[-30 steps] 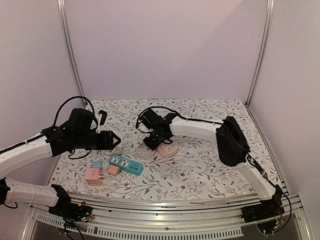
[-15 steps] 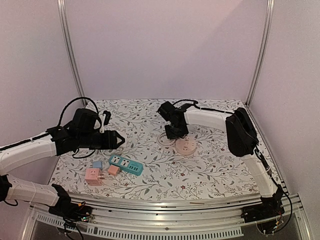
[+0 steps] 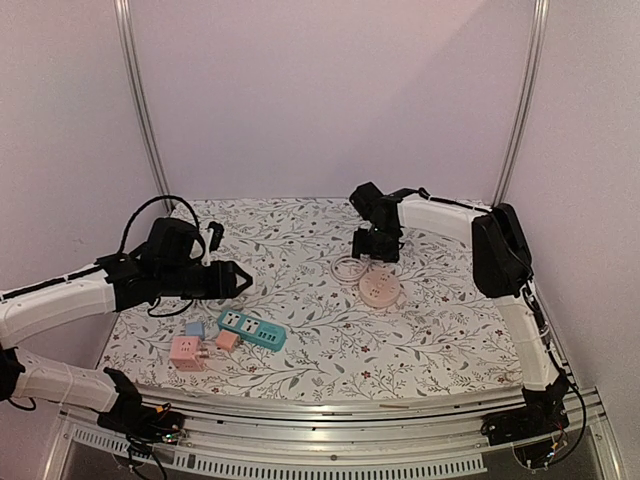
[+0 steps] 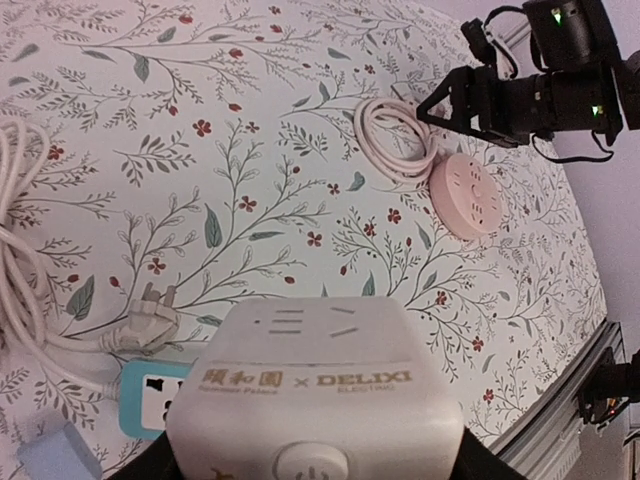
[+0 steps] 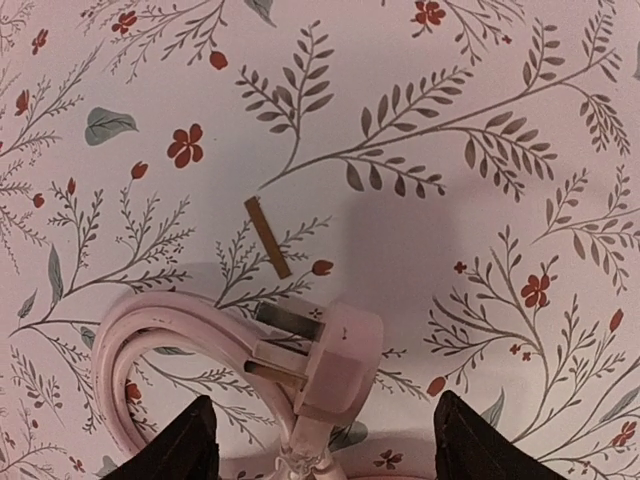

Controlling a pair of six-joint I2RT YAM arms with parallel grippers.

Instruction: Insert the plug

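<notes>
A pink plug [image 5: 340,365] lies flat on the flowered table, prongs pointing left, at the end of its coiled pink cord [image 3: 348,268]. My right gripper [image 5: 330,445] hovers over it, open, a dark finger on each side and neither touching the plug. The cord's round pink socket [image 3: 380,290] rests just in front of the right gripper [image 3: 375,245]. My left gripper [image 4: 315,440] is shut on a white socket cube [image 4: 310,390], held above the table's left side [image 3: 222,278].
A teal power strip [image 3: 252,329], a pink cube [image 3: 186,352], a small blue cube [image 3: 194,328] and a small orange block [image 3: 228,340] sit at front left. A white plug [image 4: 150,322] with its white cable lies beside the strip. A short brown strip [image 5: 268,237] lies near the pink plug.
My right arm has swung right and towards the back, carrying the pink plug and dragging the round socket along. Its jaws have opened and let the plug go. The left arm barely moved.
</notes>
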